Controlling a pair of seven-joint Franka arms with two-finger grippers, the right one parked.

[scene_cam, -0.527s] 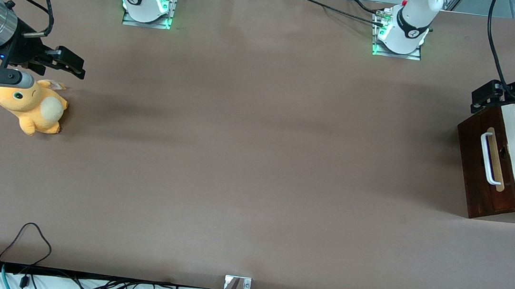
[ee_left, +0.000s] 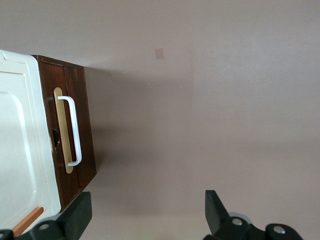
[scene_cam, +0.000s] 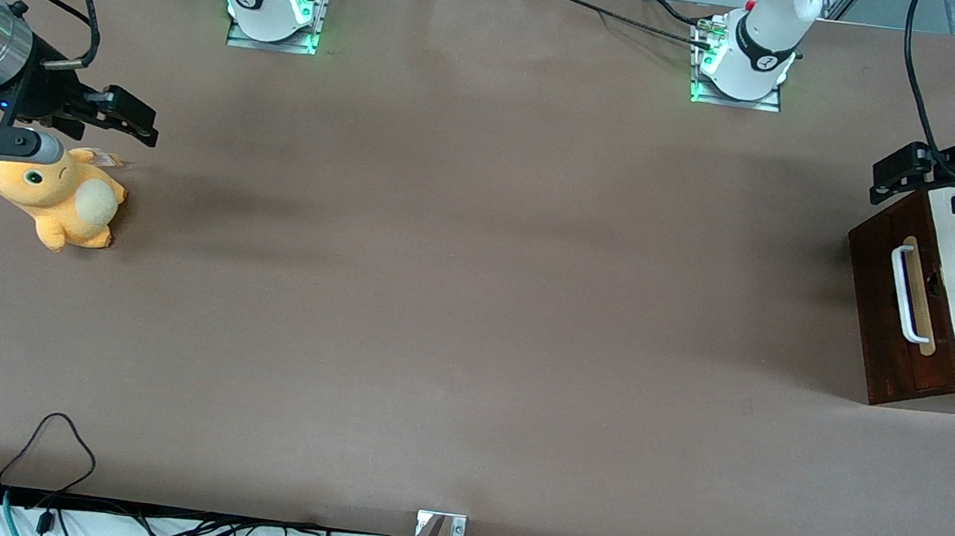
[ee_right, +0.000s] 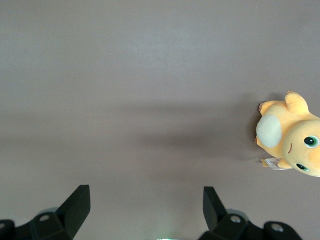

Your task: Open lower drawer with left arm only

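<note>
One cabinet sits at the working arm's end of the table. Its one lower drawer is dark brown, closed, with a single white bar handle on a pale strip. The left arm's gripper hovers above it, fingers spread wide and holding nothing. One orange plush toy lies near the parked arm's end.

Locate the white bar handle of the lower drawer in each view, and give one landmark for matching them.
Front view: the handle is on the dark drawer at the working arm's end of the table; the gripper hovers farther from the camera, jaws open.
Left wrist view: the handle stands on the drawer front, apart from the gripper.
Right wrist view: not in it.
Shared landmark: the pale wood strip under the handle.
</note>
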